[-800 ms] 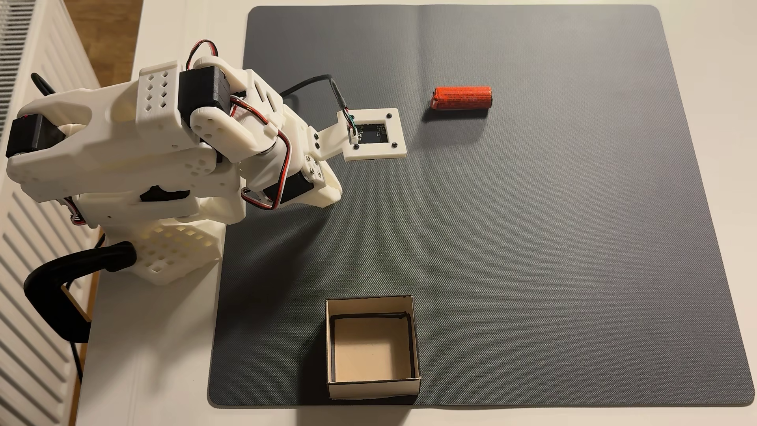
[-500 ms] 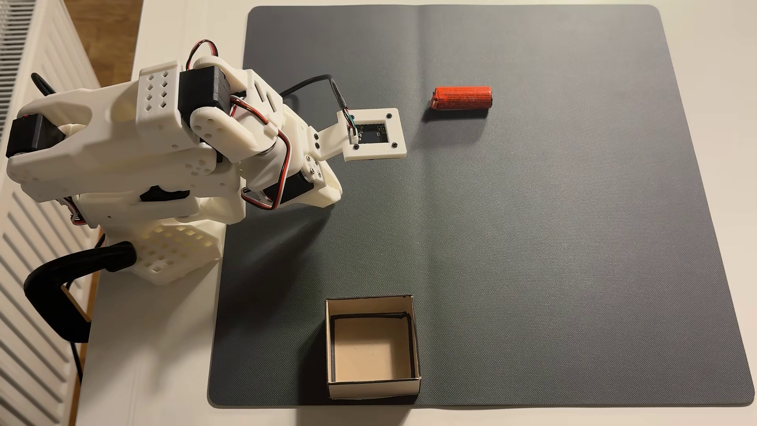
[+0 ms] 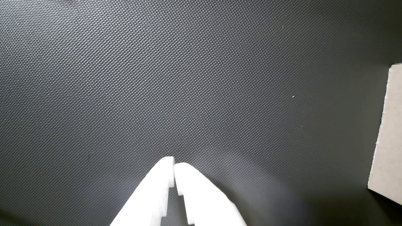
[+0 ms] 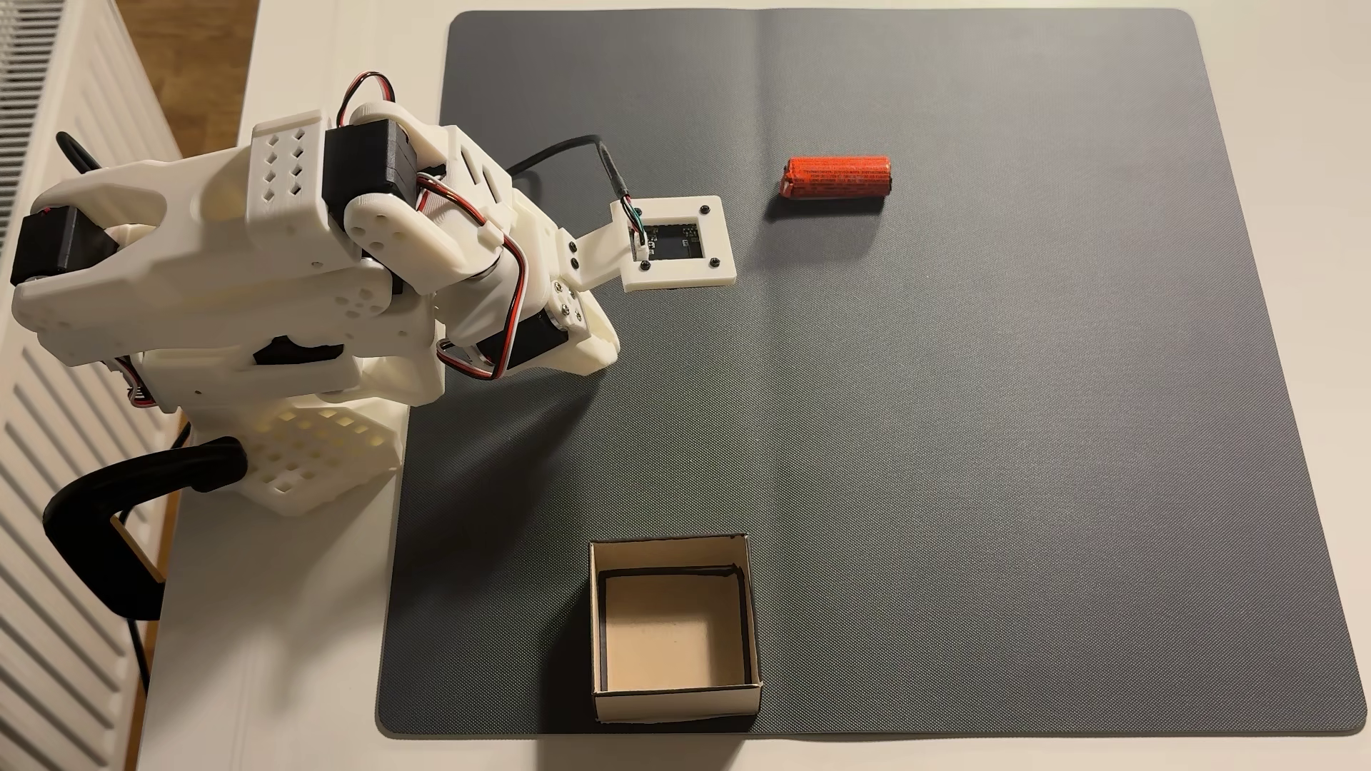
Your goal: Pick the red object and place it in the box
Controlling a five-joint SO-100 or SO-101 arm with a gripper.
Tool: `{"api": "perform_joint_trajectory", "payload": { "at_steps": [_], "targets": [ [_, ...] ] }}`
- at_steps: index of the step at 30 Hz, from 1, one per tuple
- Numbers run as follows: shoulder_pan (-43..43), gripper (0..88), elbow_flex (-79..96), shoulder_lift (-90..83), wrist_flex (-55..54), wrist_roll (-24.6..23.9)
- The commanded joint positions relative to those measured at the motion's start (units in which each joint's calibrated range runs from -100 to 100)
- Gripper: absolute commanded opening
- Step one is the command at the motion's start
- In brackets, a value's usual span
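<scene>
The red object point(image 4: 836, 176), an orange-red cylinder with dark print, lies on its side at the mat's far middle in the fixed view. The box point(image 4: 671, 552), open-topped beige cardboard with nothing in it, stands at the mat's near edge; one outer wall of the box point(image 3: 388, 131) shows at the right edge of the wrist view. The white arm point(image 4: 297, 245) is folded at the left, well away from the box. My gripper point(image 3: 174, 165) points at bare mat, its two white fingers point(image 3: 194, 188) pressed together, shut with nothing between them.
A dark grey textured mat point(image 4: 964, 445) covers most of the white table. A white radiator point(image 4: 44, 460) runs along the left side. A black clamp point(image 4: 111, 519) holds the arm's base. The wrist camera mount point(image 4: 671, 243) and its cable overhang the mat.
</scene>
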Motion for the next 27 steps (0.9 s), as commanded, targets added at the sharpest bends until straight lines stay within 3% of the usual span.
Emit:
{"api": "perform_joint_trajectory", "payload": {
  "at_steps": [1,19,27],
  "targets": [
    [0.00,0.6,0.82,0.68,0.92,-0.11],
    [-1.19,0.5,0.73,0.51,0.04,-0.16],
    [-8.09,0.5,-10.70,0.51,-13.24,-0.16]
  ]
}}
